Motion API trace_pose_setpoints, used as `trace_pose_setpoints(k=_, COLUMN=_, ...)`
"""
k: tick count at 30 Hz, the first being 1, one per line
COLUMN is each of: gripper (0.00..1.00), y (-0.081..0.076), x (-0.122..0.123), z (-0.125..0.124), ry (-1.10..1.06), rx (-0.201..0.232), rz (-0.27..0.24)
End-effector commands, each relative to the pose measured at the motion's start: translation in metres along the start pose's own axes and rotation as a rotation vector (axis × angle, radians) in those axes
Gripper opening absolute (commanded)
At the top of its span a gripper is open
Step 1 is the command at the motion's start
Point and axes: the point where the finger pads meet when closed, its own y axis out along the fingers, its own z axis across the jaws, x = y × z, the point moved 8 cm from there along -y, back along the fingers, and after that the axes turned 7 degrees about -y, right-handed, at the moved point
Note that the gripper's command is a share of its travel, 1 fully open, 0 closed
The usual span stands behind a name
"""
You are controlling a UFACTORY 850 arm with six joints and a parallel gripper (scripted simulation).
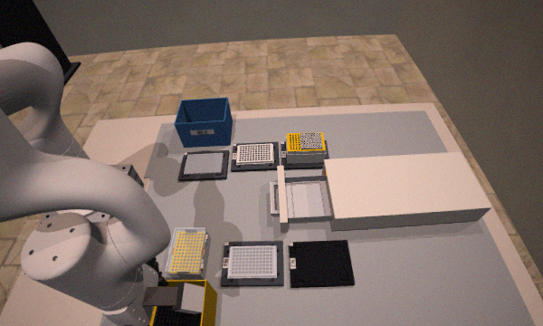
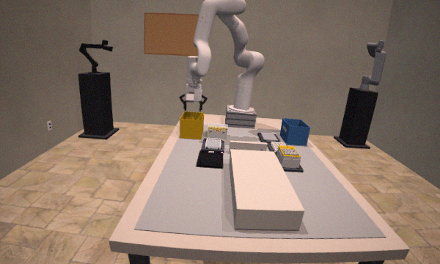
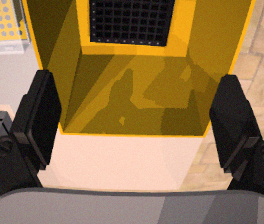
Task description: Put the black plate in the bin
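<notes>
One big white arm (image 2: 220, 33) reaches down over the yellow waste bin (image 2: 191, 125), which stands at the far left corner of the bench (image 2: 176, 205) in the outside view. Its gripper (image 3: 132, 119) hangs just above the bin's rim with both black fingers spread as wide as they go, and they hold nothing and touch nothing. Down inside the bin lies the black plate (image 3: 135, 2), flat with its grid of little holes facing up and its long side running away from the gripper.
</notes>
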Motion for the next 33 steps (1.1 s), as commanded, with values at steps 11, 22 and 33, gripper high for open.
trace_pose_setpoints(k=11, gripper=1.00, y=-0.001, x=0.000, z=0.001, ry=0.000, rx=0.001, rz=0.001)
trace_pose_setpoints(k=22, gripper=1.00, y=-0.012, x=-0.021, z=-0.037, ry=0.000, rx=0.001, rz=0.001)
trace_pose_setpoints(k=33, gripper=1.00, y=-0.014, x=-0.024, z=-0.042, ry=0.000, rx=0.001, rz=0.001)
